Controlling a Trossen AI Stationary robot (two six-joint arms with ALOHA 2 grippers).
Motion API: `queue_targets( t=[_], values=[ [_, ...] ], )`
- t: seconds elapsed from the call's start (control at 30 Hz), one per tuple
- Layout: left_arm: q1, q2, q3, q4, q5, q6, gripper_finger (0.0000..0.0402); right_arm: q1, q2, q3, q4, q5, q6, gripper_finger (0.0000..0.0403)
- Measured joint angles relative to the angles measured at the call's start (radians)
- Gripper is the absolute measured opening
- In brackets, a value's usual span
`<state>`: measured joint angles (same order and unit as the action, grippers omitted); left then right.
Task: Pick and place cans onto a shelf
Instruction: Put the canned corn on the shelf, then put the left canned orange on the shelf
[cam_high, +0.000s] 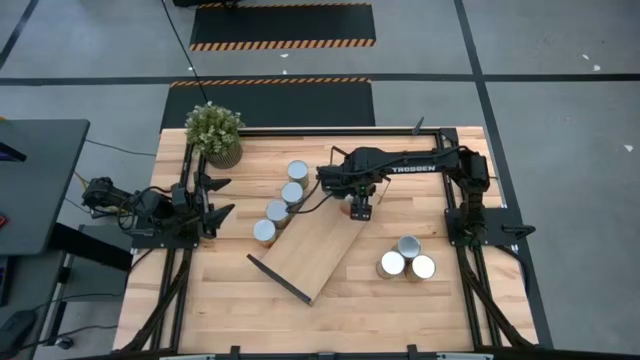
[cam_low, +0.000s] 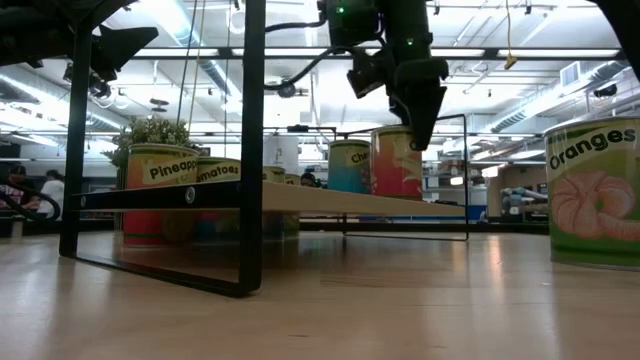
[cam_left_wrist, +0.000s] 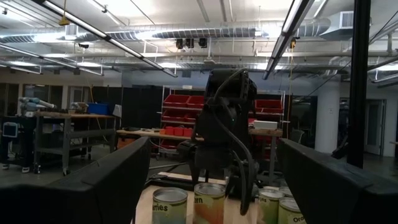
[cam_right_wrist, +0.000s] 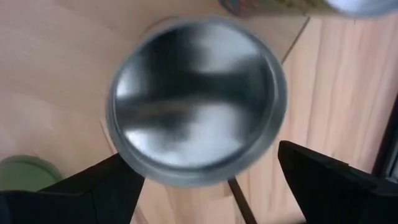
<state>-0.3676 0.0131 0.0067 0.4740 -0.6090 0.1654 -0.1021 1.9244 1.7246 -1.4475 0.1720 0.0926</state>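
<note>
On the near part of the bench we see three cans clustered together to the right of the shelf, touching or nearly touching one another. The shelf lies diagonally across the middle of the bench, its black wire frame at the near short end. Along the shelf's left side four more cans stand in a slanted row, close to the board's edge.

At the far end of the shelf the right end effector hangs directly above one can. In the right wrist view its silver top lies between the two dark fingers, which stand wider than the can and do not touch it, so we read this end effector as open and holding nothing. In the low view its fingertips reach below the top of that can.

The left end effector waits at the left edge of the bench, its fingers spread apart and empty. Behind it, at the far left corner, stands a potted plant.
</note>
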Motion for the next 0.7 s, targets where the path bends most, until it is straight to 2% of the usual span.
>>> queue_targets(
  t=[0.1, 0.37, 0.57, 0.7],
  values=[
    [0.000, 0.000, 0.000, 0.000, 0.000, 0.000, 0.0355, 0.016, 0.000, 0.040, -0.032, 0.010, 0.032, 0.0366],
    [0.000, 0.000, 0.000, 0.000, 0.000, 0.000, 0.0355, 0.132, -0.003, 0.143, -0.024, 0.147, 0.083, 0.0366],
    [0.000, 0.000, 0.000, 0.000, 0.000, -0.005, 0.0355, 0.227, -0.003, 0.067, 0.169, 0.344, 0.057, 0.0366],
    [0.000, 0.000, 0.000, 0.000, 0.000, -0.023, 0.0355, 0.243, -0.002, -0.004, 0.214, 0.446, 0.061, 0.0366]
  ],
)
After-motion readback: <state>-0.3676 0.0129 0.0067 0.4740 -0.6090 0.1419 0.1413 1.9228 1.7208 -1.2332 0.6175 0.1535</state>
